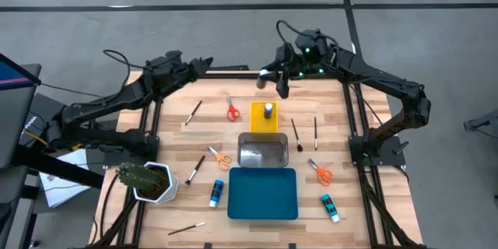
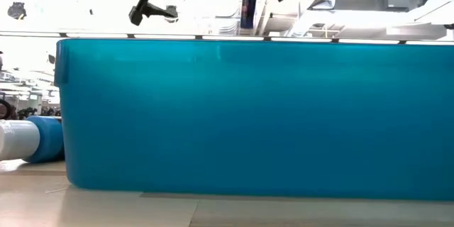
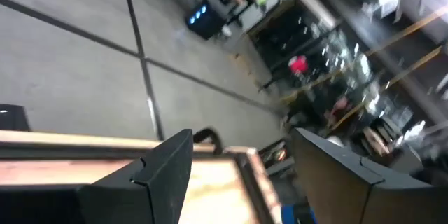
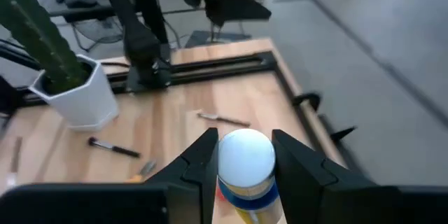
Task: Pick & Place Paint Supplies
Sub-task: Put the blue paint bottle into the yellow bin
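Right claw [image 1: 282,85] near tabletop [image 1: 342,202] far edge, fingers closed on white-capped bottle, apart from blue bottle [image 1: 268,110] upright in yellow tray [image 1: 257,121]. Left claw [image 1: 204,64] wide, empty, at far-left edge. Blue tray [image 2: 255,113] blocks low view.

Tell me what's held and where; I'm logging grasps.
A white-capped bottle, it seems: right gripper holds it in the air, apart from the blue bottle standing in the yellow tray; left gripper is empty.

Blue bottle [image 1: 268,110], white cap, yellow tray [image 1: 264,122]
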{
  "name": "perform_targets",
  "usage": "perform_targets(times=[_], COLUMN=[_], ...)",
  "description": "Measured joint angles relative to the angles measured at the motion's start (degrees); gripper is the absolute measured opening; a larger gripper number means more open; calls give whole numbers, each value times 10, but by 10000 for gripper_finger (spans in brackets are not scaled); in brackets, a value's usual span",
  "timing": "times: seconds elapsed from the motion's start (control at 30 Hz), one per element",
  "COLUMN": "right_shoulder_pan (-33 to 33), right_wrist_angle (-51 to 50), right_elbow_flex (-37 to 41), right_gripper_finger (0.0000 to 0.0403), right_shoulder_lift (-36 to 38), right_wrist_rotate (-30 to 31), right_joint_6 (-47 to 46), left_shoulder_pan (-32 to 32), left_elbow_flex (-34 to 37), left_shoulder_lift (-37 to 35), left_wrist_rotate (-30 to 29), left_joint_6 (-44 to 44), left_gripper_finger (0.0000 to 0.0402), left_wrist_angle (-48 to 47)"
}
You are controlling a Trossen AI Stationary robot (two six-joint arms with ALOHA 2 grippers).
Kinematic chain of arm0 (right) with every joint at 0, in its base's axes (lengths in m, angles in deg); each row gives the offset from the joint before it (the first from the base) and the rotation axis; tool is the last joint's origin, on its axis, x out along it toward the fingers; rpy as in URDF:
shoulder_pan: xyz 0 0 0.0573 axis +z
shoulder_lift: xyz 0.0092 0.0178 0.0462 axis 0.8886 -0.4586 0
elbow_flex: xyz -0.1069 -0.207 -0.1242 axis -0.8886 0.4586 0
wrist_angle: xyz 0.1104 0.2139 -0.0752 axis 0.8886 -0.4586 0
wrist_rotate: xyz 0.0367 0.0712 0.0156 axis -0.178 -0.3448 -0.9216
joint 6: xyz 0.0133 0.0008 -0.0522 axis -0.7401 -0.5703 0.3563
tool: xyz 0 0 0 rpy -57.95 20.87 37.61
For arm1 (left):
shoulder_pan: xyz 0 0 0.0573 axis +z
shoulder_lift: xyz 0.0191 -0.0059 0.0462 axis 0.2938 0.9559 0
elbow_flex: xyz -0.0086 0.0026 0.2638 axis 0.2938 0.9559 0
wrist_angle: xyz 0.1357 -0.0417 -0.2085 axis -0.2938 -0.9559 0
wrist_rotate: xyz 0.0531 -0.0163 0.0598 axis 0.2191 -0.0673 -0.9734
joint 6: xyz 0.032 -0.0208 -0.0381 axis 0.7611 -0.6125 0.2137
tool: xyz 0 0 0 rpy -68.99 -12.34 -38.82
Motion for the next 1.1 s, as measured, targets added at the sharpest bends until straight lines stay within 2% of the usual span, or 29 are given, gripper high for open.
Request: perform_targets(times=[0.2,0.4,0.57,0.73,0.97,1.1], right_shoulder_pan=[-2,18,59,97,123,128], right_wrist_angle=[46,109,142,211,307,363], right_elbow_flex=[87,181,249,326,447,487], right_gripper_finger=[105,105,105,105,105,105], right_shoulder_lift=[0,3,36,92,150,159], right_wrist_rotate=[-34,-23,43,138,221,233], right_joint_6=[-75,-111,-129,-151,-225,-233], left_shoulder_pan=[-38,-55,-62,-61,-61,-61], left_elbow_flex=[0,0,0,0,0,0], left_shoulder_lift=[20,32,32,32,32,31], left_wrist_rotate=[0,0,0,-1,-5,-5], left_joint_6=[66,102,130,147,170,171], left_gripper_finger=[237,237,237,237,237,237], left_wrist_angle=[-8,-9,-7,-7,-7,-7])
